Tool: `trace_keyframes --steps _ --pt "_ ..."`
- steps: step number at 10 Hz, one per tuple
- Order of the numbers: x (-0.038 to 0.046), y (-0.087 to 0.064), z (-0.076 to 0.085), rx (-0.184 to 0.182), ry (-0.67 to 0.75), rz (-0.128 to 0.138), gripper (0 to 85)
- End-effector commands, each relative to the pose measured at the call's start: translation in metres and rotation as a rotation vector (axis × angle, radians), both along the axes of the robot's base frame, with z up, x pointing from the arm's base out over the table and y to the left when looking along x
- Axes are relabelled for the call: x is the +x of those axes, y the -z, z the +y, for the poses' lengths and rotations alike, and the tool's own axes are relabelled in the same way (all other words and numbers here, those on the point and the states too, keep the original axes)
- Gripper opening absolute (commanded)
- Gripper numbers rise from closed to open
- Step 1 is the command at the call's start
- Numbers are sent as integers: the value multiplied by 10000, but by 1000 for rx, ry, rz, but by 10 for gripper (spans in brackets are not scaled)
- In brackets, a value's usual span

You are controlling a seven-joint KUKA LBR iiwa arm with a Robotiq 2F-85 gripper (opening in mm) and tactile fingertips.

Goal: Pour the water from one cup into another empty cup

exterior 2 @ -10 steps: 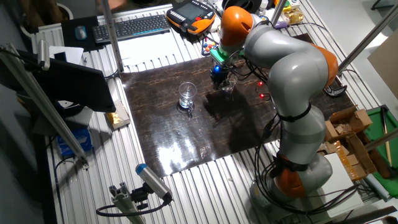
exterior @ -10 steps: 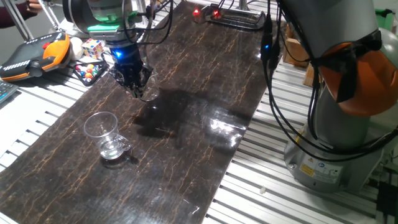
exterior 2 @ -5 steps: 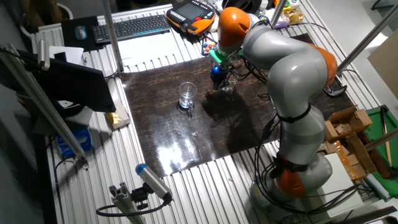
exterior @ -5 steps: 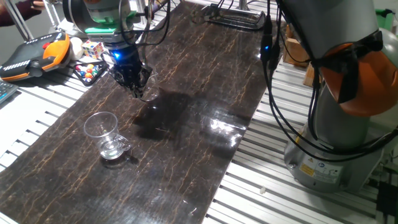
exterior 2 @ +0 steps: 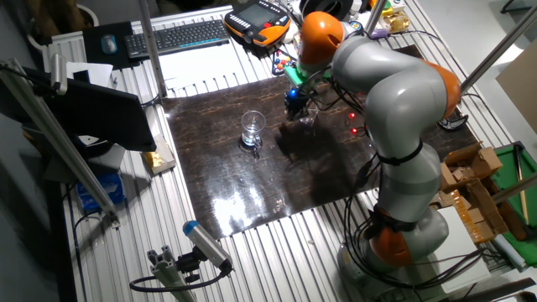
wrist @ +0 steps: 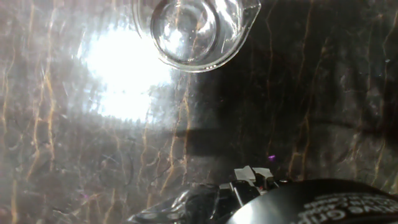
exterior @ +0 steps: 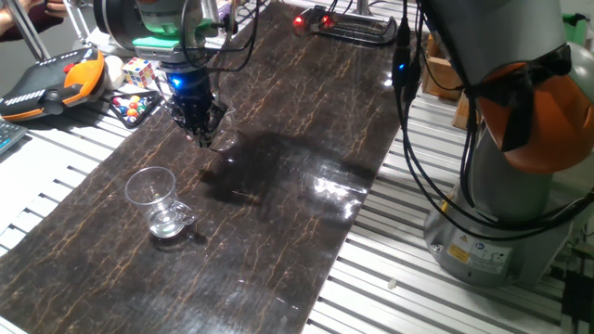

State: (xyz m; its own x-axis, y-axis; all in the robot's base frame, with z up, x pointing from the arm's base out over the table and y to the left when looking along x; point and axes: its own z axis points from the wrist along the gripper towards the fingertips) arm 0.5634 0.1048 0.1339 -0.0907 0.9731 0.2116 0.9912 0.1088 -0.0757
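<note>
Gripper is hanging low over the far left part of the dark mat, pointing straight down. It's right up against the small cup, on that cup's left side. I honestly can't tell whether the fingers are pressed together or pinching the rim, because the glass is so clear and the hand view only shows a blurry bit of glass down by the fingertips. The arm is arched over from the right side of the table. The big cup stands upright and on its own, nearer the camera and well apart from the gripper, with its handle toward the right. The small cup is the round rim at the top of the hand view. The water should be in the big one, though I can't really make it out. My guess is it's sorting out the small cup first. If so, keep the cup upright and go slow. Thin clear glass tips easily with a nudge from one side, so don't let a finger drag it across the mat.
</note>
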Motion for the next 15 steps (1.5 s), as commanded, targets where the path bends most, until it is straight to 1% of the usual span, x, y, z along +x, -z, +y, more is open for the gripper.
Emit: trace_keyframes --steps 1,2,3,4,5,7,8,9,10,11,12,15 --pt "28 19 36 28 19 -18 7" --pt "72 32 82 42 41 -28 7" --pt "105 36 119 57 55 -34 27" --pt "128 48 149 65 64 -32 73" --pt "132 76 176 66 66 -31 113" --pt "160 113 199 64 80 -39 203" --pt "185 133 219 65 89 -36 250" --pt "212 158 243 72 101 -33 317" --pt "234 188 262 82 111 -28 373" --pt "262 226 292 98 124 -19 467" --pt "281 257 316 110 137 -13 527" --pt "334 319 407 125 149 4 610"
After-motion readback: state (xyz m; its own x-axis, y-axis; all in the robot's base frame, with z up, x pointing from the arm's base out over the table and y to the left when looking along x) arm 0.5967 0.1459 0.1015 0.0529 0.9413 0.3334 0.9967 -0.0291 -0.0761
